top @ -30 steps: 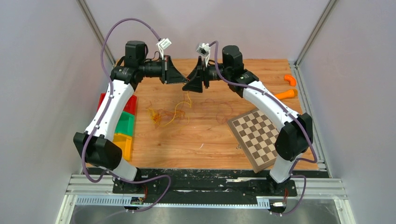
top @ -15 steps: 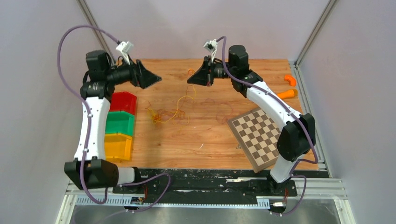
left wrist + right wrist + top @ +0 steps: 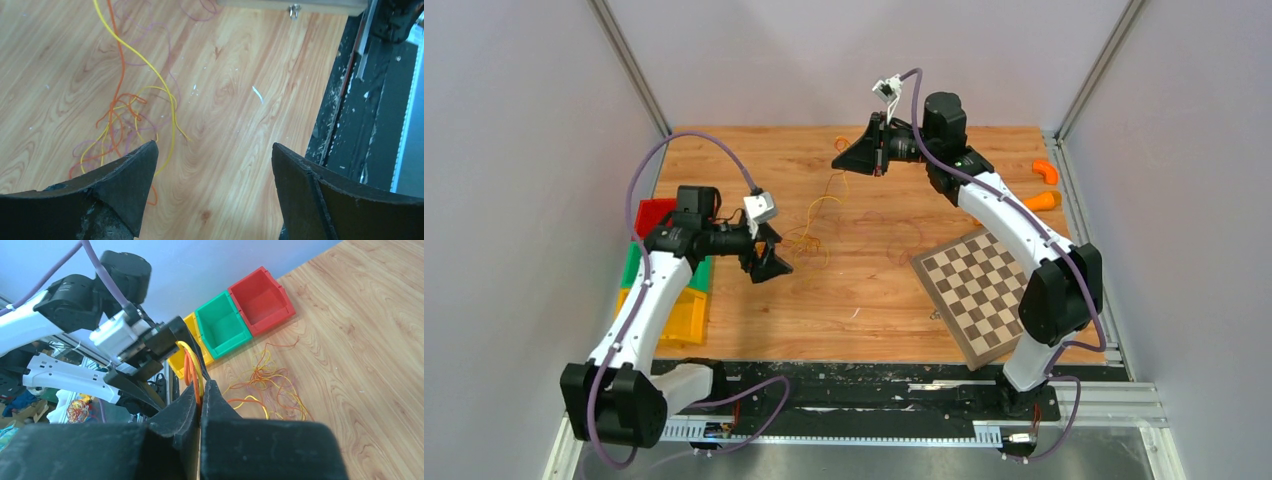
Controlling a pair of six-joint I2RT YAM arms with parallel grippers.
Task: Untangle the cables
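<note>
A wooden tabletop (image 3: 864,300) carries the scene, with two robot arms reaching over it from its near edge. A chessboard (image 3: 979,295) lies askew toward the near right corner. Along the left edge stand three open bins in a row, the red bin (image 3: 652,213) farthest back, the green bin (image 3: 634,265) in the middle and the yellow bin (image 3: 679,318) nearest.

The right gripper (image 3: 839,162), raised above the far middle of the tabletop, has its fingers pressed together on orange and yellow strands of the cables (image 3: 804,240); its wrist view shows the loops standing up out of the pinch (image 3: 192,367). From there a yellow strand hangs down to the rest of the tangle, which lies on the wood left of centre.

The left gripper (image 3: 769,265) hovers well above the tabletop at the tangle's near left side, jaws spread wide with nothing between them; in its wrist view one fingertip (image 3: 145,155) overlaps the edge of the orange and yellow loops (image 3: 120,130).

Two orange plastic pieces, one curved (image 3: 1046,170) and one tapered (image 3: 1039,201), rest near the far right edge.
</note>
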